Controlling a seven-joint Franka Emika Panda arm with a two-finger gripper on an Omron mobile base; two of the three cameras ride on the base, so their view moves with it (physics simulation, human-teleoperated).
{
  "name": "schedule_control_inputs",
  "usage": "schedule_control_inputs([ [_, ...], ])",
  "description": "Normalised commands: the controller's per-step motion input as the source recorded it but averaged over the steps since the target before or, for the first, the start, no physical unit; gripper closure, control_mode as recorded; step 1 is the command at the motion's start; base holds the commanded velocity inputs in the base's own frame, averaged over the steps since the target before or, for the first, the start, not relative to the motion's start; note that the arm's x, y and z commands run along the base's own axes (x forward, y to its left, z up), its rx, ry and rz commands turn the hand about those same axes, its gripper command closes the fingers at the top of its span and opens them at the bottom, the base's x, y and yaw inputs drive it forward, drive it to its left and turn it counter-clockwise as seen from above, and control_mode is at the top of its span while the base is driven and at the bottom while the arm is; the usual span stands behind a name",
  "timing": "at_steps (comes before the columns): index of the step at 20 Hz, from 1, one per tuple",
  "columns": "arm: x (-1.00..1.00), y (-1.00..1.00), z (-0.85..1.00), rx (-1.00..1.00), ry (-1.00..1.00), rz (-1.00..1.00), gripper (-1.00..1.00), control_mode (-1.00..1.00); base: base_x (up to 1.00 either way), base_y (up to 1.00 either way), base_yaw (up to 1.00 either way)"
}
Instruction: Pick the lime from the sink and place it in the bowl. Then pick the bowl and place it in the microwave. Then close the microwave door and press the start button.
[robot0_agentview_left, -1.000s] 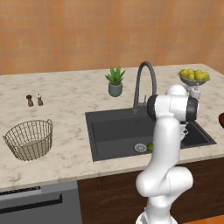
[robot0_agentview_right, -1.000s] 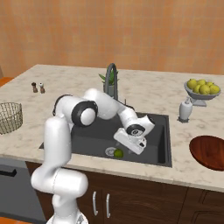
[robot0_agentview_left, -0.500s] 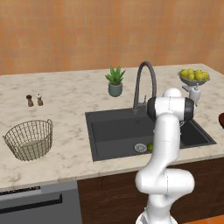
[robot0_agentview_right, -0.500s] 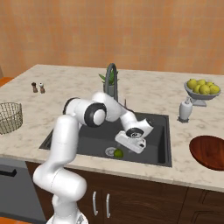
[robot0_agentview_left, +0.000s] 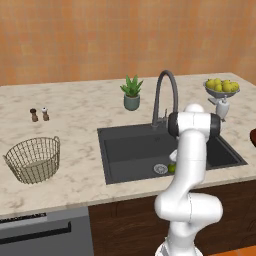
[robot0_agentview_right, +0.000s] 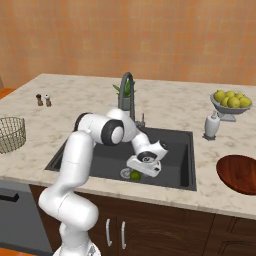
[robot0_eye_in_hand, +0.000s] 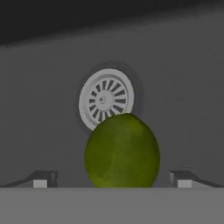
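Gripper (robot0_agentview_right: 138, 172): reaching down into the sink (robot0_agentview_right: 175, 175), hanging directly over the lime (robot0_agentview_right: 135, 175), jaws standing spread wide. In the hand view the two fingertips (robot0_eye_in_hand: 41, 179) are sitting well apart, one on each side of the lime (robot0_eye_in_hand: 122, 151), with a gap showing between fruit and each tip; nothing is being pinched.

Lime: lying on the dark basin floor, just beside the round steel drain (robot0_eye_in_hand: 106, 98) and overlapping its lower edge in the hand view. In the left base view the lime (robot0_agentview_left: 171, 168) is peeking out from behind the white arm, next to the drain (robot0_agentview_left: 160, 168), toward the front wall of the sink (robot0_agentview_left: 120, 150).

Faucet (robot0_agentview_left: 165, 97): standing arched at the rear rim of the basin.

Potted plant (robot0_agentview_left: 131, 93): sitting on the marble counter (robot0_agentview_left: 80, 120) behind the sink, left of the faucet.

Reddish-brown bowl (robot0_agentview_right: 239, 173): resting on the counter to the right of the sink, near the front edge, partly cut off by the picture edge.

Pedestal dish of yellow fruit (robot0_agentview_right: 230, 103): standing at the far right, with a small white bottle (robot0_agentview_right: 211, 126) just in front of it.

Wire basket (robot0_agentview_left: 34, 159): sitting on the counter well left of the sink.

Two small shakers (robot0_agentview_left: 39, 114): standing side by side farther back on the left.
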Motion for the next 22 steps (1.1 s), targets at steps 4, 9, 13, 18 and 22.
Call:
schedule_control_inputs([
  [4,0.11,0.00,-0.26,0.00,-0.01,0.05,-1.00,-1.00,0.00,0.00,0.00],
  [9,-0.06,0.09,-0.31,0.00,0.00,0.04,-1.00,-1.00,0.00,0.00,0.00],
  [13,0.10,0.00,-0.21,0.00,0.00,0.01,-1.00,-1.00,0.00,0.00,0.00],
  [18,0.04,0.00,0.04,0.00,0.00,0.00,1.00,-1.00,0.00,0.00,0.00],
  [22,-0.17,-0.28,0.62,0.00,-0.05,0.00,1.00,-1.00,0.00,0.00,0.00],
])
